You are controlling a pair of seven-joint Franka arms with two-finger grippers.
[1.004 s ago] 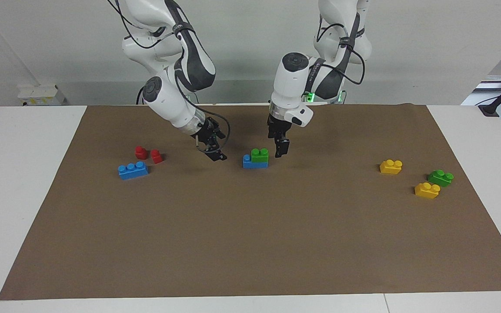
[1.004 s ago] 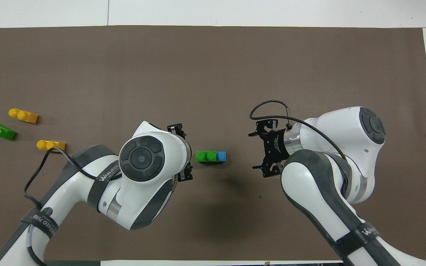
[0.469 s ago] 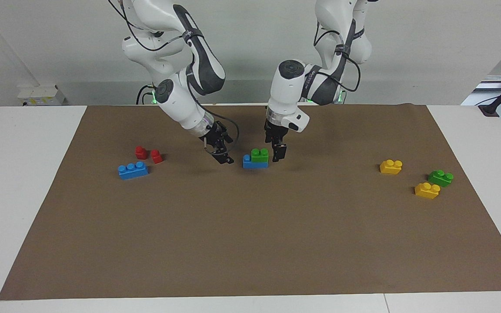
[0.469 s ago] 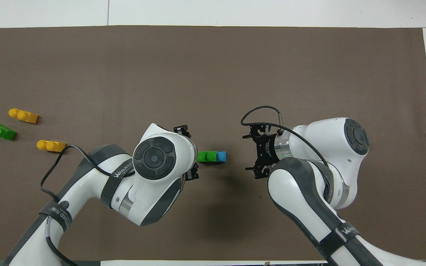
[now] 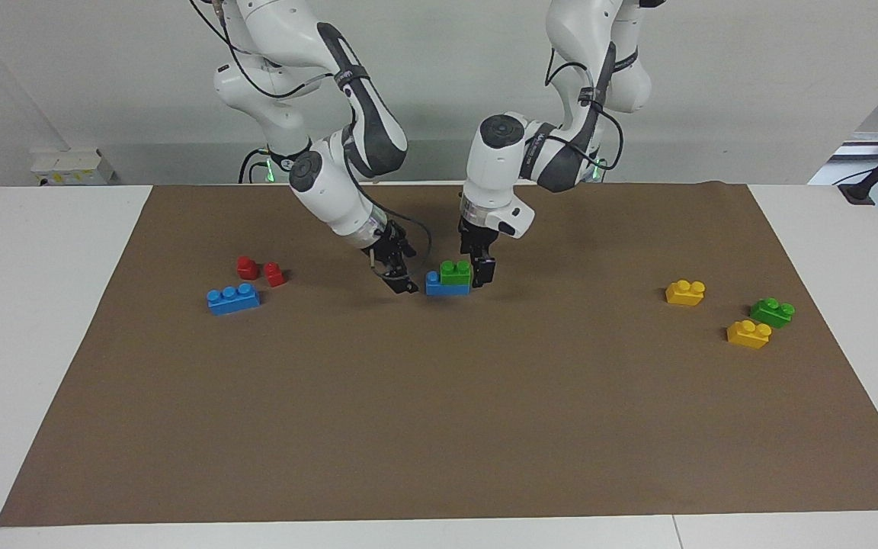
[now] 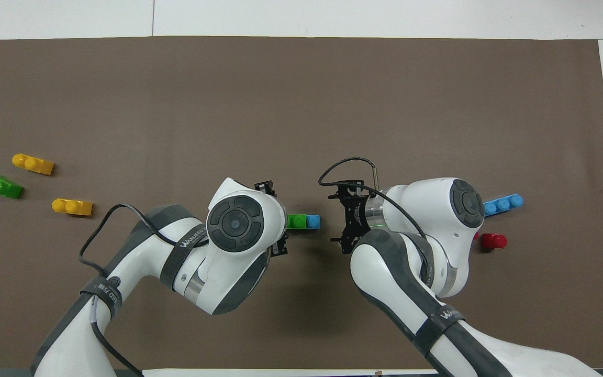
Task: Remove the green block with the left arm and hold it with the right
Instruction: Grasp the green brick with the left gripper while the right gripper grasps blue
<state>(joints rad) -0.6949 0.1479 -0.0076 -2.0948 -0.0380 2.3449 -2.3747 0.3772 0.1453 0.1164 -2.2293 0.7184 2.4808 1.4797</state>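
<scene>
Left gripper (image 5: 479, 269): open, nothing held; green block (image 5: 456, 272) flanked just beside.
Right gripper (image 5: 401, 276): open, empty; blue brick (image 5: 434, 284) end faced.

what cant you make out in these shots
- Overhead view: the left hand and part of the green block are hidden under the left arm's wrist.
- Overhead view: one red block is covered by the right arm.
- Facing view: whether either hand touches the bricks.

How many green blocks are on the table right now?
2. One green block sits stacked on a blue brick mid-table, between the two grippers. The other green block lies toward the left arm's end, beside two yellow bricks. None appears hidden.
</scene>
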